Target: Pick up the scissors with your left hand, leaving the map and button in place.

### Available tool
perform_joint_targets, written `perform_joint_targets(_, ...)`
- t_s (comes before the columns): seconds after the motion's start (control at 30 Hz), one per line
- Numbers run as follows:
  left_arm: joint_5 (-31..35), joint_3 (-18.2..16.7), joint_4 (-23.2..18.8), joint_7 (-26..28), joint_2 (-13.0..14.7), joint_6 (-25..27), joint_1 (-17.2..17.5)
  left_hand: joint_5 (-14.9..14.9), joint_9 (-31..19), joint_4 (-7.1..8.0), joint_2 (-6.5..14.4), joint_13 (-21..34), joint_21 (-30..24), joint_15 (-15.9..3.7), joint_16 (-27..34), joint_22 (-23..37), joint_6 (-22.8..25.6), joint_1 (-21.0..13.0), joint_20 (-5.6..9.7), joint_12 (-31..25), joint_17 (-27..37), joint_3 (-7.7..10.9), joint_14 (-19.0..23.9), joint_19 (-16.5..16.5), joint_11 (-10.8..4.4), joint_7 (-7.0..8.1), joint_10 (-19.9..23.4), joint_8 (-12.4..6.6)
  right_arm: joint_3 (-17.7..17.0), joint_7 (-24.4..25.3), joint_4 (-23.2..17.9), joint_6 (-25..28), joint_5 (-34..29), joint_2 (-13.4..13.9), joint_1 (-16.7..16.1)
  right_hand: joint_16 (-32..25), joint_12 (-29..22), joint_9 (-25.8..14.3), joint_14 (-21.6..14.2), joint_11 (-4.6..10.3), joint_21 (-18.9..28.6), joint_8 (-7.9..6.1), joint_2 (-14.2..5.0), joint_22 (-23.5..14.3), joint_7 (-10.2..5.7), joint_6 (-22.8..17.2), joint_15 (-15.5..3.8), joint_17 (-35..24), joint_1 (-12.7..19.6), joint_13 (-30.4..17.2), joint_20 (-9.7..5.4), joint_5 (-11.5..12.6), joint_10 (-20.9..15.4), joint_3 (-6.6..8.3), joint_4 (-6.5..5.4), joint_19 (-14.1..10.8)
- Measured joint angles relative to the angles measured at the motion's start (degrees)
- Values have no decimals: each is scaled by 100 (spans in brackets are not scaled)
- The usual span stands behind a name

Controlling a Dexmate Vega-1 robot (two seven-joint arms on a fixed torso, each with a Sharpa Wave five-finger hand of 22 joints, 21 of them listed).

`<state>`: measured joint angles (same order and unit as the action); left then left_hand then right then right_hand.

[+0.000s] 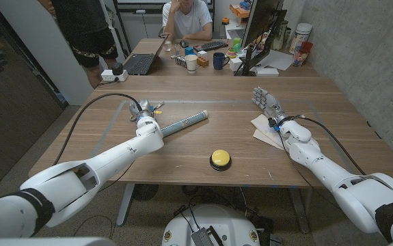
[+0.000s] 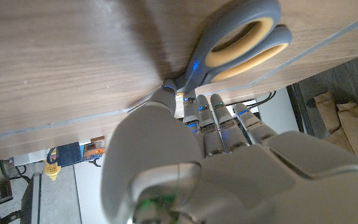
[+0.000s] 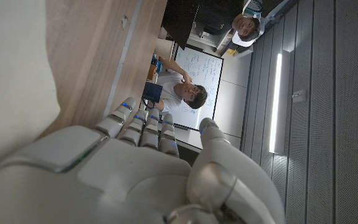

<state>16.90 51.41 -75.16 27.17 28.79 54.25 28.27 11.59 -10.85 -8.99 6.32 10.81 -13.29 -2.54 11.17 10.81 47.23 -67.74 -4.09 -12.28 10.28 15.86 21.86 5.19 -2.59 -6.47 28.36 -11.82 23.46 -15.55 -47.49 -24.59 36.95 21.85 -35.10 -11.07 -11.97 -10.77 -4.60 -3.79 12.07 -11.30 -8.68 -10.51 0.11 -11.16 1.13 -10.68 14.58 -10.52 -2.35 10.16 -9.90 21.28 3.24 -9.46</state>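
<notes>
From overhead, the left hand (image 1: 143, 113) sits at the far left of the wooden table (image 1: 182, 150), right at the scissors (image 1: 156, 106), which look tiny from there. The left wrist view shows them properly: grey handles with yellow-lined loops (image 2: 241, 43) lying on the wood, the fingers (image 2: 219, 118) reaching their base; whether they actually grip I cannot tell. Just right of that hand lies the rolled map (image 1: 182, 124), a grey tube angled across the table. The yellow button (image 1: 220, 159) sits near the front edge, in the middle. On the right, the right hand (image 1: 268, 104) stands with fingers spread, holding nothing, its wrist over a pale sheet of paper (image 1: 264, 130). Pale tape lines (image 1: 217, 102) mark the tabletop. Beyond, a second desk carries a laptop (image 1: 140, 63), a white cup (image 1: 191, 62) and a dark mug (image 1: 219, 60); what is in them I cannot see. A person (image 1: 188, 19) sits behind it.
</notes>
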Motion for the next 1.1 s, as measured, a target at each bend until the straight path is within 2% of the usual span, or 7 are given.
perform_joint_targets(0.03,-8,-6,-11,2,3,16,2,-1,0,0,0,0,0,0,0,0,89,0,0,0,0,0,0,0,-39,-2,42,0,4,0,-7,3,-1,0,0,0,0,0,0,0,0,0,0,0,0,0,0,0,0,0,0,0,0,0,0,0)
perform_joint_targets(0.17,-27,-48,-118,6,32,65,24,-18,0,8,-1,0,0,0,0,0,152,1,0,21,0,-8,0,0,-39,-6,60,0,8,10,-43,26,-6,0,0,0,0,0,0,0,0,0,0,0,0,0,0,0,0,0,0,0,0,0,0,0)
perform_joint_targets(0.27,-60,-95,-209,32,59,116,55,-29,0,32,-59,0,0,0,0,0,300,-48,0,21,0,0,0,0,-122,53,161,0,12,35,-115,44,-10,13,-9,0,0,0,0,0,0,0,0,0,0,0,0,0,0,0,2,0,0,0,0,2)
perform_joint_targets(0.33,-70,-135,-287,51,84,139,79,-30,0,32,-98,0,0,0,0,-1,449,-19,0,21,0,0,0,0,-263,126,287,0,14,58,-156,61,-16,22,-26,0,0,0,0,12,0,0,0,0,0,0,0,0,0,0,21,0,11,0,0,21)
perform_joint_targets(0.4,-79,-162,-346,65,103,146,104,-36,0,31,-98,0,0,0,0,-1,501,-19,0,21,0,0,0,0,-319,178,318,0,16,82,-192,74,-21,32,-38,0,0,0,0,31,0,0,0,0,0,0,0,0,0,0,21,0,31,0,0,21)
perform_joint_targets(0.67,-123,-291,-595,164,182,199,193,-50,0,42,-97,0,0,0,0,-1,561,-19,0,21,0,-10,0,1,-357,237,356,0,19,174,-423,131,-39,94,-129,0,0,0,0,0,0,0,0,0,0,0,-1,0,0,0,21,0,61,0,0,21)
perform_joint_targets(1.1,-145,-453,-954,288,293,244,315,-50,0,63,-79,-1,0,0,0,-1,562,-6,0,43,-1,1,0,1,-374,238,373,0,20,284,-667,181,-55,161,-221,0,0,0,0,1,0,0,0,0,0,0,-1,0,0,0,21,0,61,0,0,21)
